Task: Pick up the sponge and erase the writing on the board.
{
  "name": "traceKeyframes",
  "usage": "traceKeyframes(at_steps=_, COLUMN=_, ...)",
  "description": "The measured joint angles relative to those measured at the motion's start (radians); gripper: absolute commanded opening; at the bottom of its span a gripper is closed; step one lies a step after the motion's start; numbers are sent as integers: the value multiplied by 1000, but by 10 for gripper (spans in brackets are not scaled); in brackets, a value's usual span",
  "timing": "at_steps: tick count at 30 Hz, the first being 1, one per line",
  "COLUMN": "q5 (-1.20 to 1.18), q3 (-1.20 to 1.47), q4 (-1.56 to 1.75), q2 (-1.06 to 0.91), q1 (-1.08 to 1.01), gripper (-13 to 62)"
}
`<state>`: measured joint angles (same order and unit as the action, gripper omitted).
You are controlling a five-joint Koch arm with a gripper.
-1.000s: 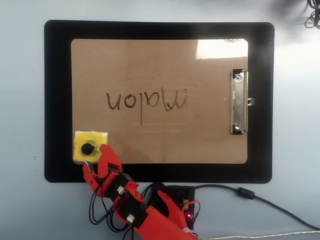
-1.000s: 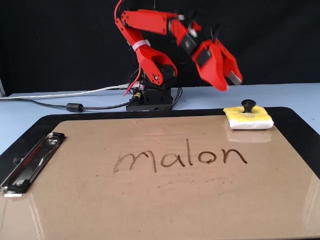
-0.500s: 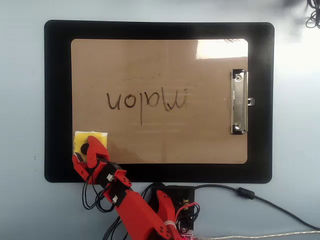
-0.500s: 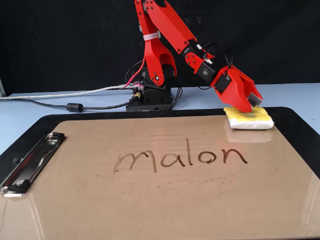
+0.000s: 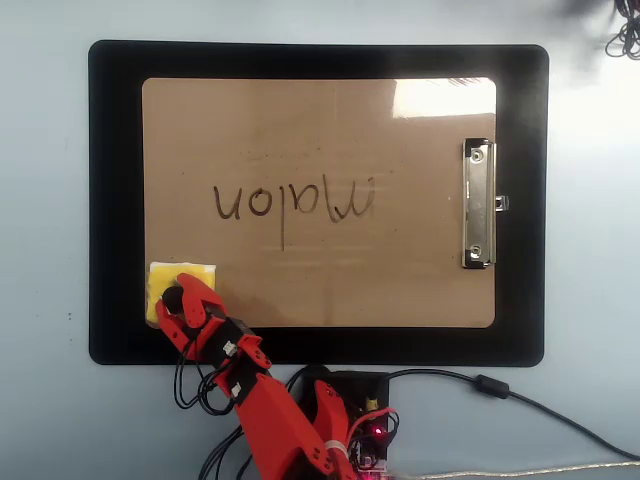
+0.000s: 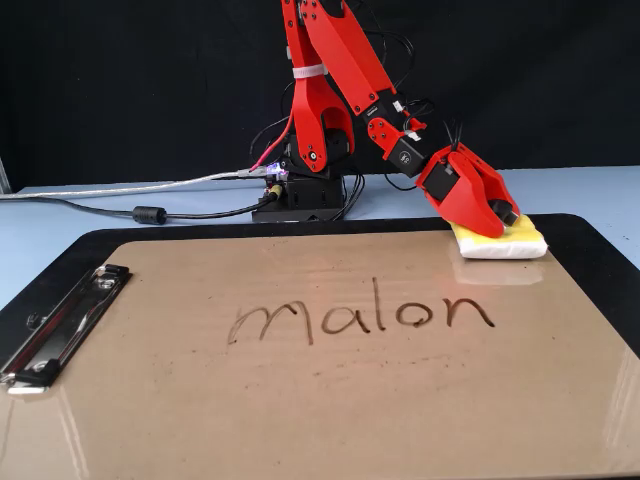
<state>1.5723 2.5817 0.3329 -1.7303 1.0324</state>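
At the board's (image 5: 320, 120) corner far from its clip, your sponge (image 5: 160, 280) lies flat, with the end effector (image 5: 178, 300) down over its knob; you cannot tell whether it grips. Your writing (image 6: 360, 318) sits mid-board, well apart from the sponge.

black mat (image 5: 110, 200), pale blue table (image 5: 45, 200), cables (image 6: 120, 205)
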Motion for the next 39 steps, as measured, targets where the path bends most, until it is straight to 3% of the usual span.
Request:
traceKeyframes(at_steps=9, q5=49, q3=26, q4=-77, q2=-235, q1=-75, gripper=-79)
traceKeyframes(at_steps=12, q5=147, q3=-52, q4=-396, q2=-446, q1=-149, gripper=-79)
traceKeyframes(at_steps=16, q5=133, q3=-261, q4=-919, q2=-566, q1=-497, gripper=-79)
traceKeyframes(at_steps=19, q5=-51, q3=-281, q4=-999, q2=-563, q1=-868, gripper=-79)
traceKeyframes(at_steps=24, q5=-232, q3=-281, q4=-813, q2=-449, q1=-1158, gripper=-79)
traceKeyframes(at_steps=31, q5=-57, q3=-276, q4=-442, q2=-120, q1=-1261, gripper=-79)
traceKeyframes(at_steps=39, q5=-28, q3=-118, q4=-245, q2=-84, q1=-1269, gripper=-79)
